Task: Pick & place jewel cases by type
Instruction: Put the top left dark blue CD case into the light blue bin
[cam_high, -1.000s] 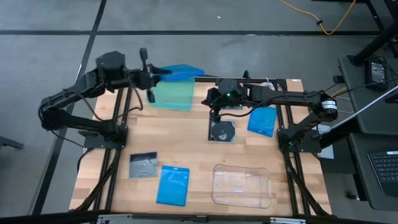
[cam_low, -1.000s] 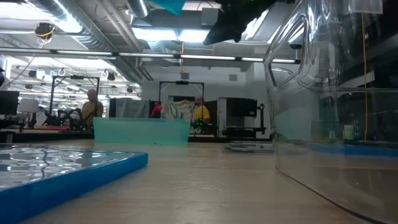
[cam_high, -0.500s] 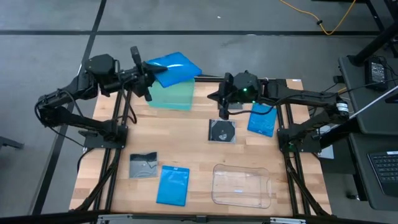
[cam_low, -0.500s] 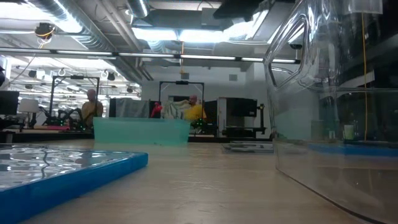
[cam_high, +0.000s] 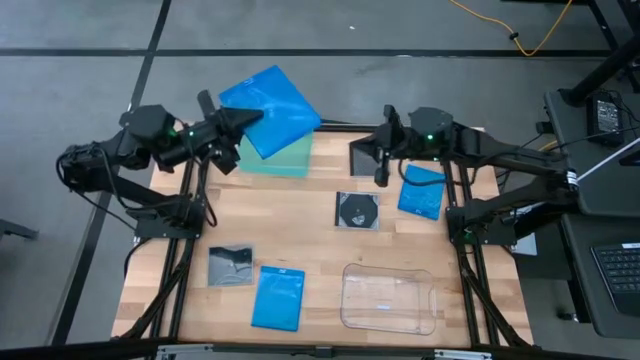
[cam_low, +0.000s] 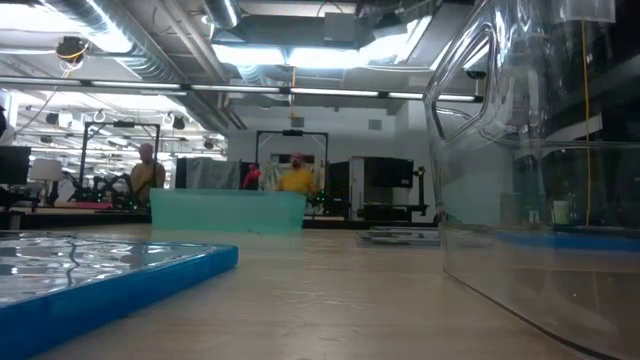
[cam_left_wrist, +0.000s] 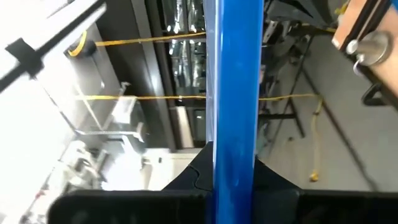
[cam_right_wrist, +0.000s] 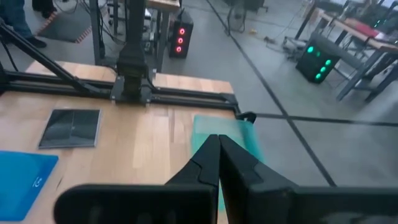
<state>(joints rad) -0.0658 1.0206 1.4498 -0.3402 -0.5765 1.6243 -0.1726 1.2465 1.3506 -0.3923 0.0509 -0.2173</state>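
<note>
My left gripper (cam_high: 238, 122) has its jaws pinching one edge of a bright blue case (cam_high: 270, 111), held up in the air over the teal tray (cam_high: 280, 158) at the far left of the surface (cam_high: 310, 245). In the left wrist view the case (cam_left_wrist: 235, 81) runs straight out from between my fingers as a narrow blue slab seen edge-on. It shows no sag, so I judge it stiff and light: a thin plastic shell that a pinch on one edge can carry. It is also smooth and probably slick, so a grip near a corner could let it pivot; I would take these well in from the corner, on the middle of an edge.

My right gripper (cam_high: 381, 165) hangs above the far middle of the surface, jaws pressed together on nothing, as the right wrist view shows.

Outward on the surface: a square dark case (cam_high: 357, 210) showing its disc lies flat just beside my right arm, with a second blue case (cam_high: 421, 192) to its right. Another dark square case (cam_high: 231, 265) and a third blue case (cam_high: 278, 296) lie near the front left, beside the clear tray (cam_high: 389, 297). The clear-fronted ones look more brittle and lie flush, so I judge an edge must be lifted first.
</note>
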